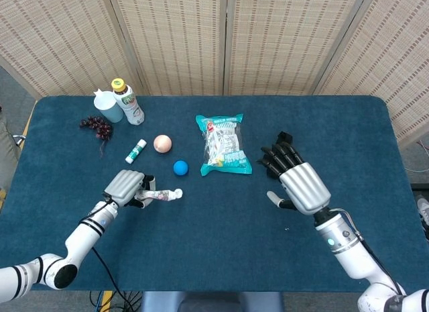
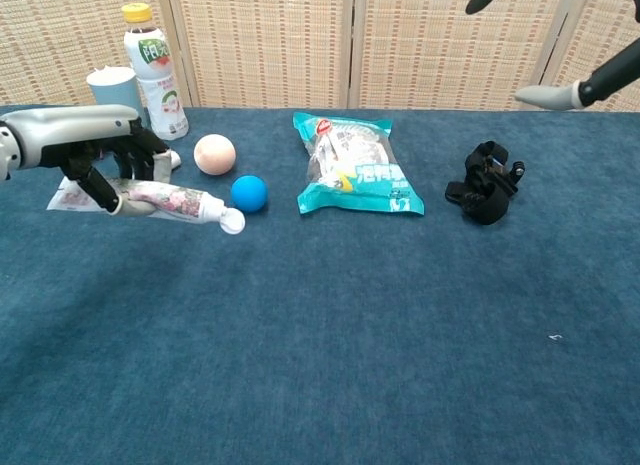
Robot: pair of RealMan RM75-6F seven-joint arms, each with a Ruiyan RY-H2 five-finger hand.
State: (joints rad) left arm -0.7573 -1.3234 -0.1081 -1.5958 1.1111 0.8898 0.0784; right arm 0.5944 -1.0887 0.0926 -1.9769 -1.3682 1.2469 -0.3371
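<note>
Two hands: we see both over the blue desk (image 1: 214, 258), one on each side.
Left hand (image 1: 126, 186): we see its fingers curled down around a tube (image 2: 170, 200), gripping it near the flat end.
Tube: it is held above the desk at the left, pale with a pink print, its white cap (image 2: 232, 221) pointing toward the middle and sticking out past the fingers.
Right hand (image 1: 295, 174): we see it held open above the desk, fingers stretched and apart, holding nothing.
Black clip (image 2: 485, 181): in the chest view it sits on the desk below the right hand; in the head view the hand hides it.
Snack bag (image 1: 224, 144): teal and white, lying flat just left of the right hand.
Blue ball (image 1: 180, 167): close to the tube's cap, not touching.
Peach ball (image 1: 162, 143): just behind the blue one.
Glue stick (image 1: 136, 151): lying left of the peach ball.
Far left corner: a bottle (image 1: 127, 101) with a yellow cap, a blue cup (image 1: 107, 105) beside it, and dark grapes (image 1: 97, 126) in front.
</note>
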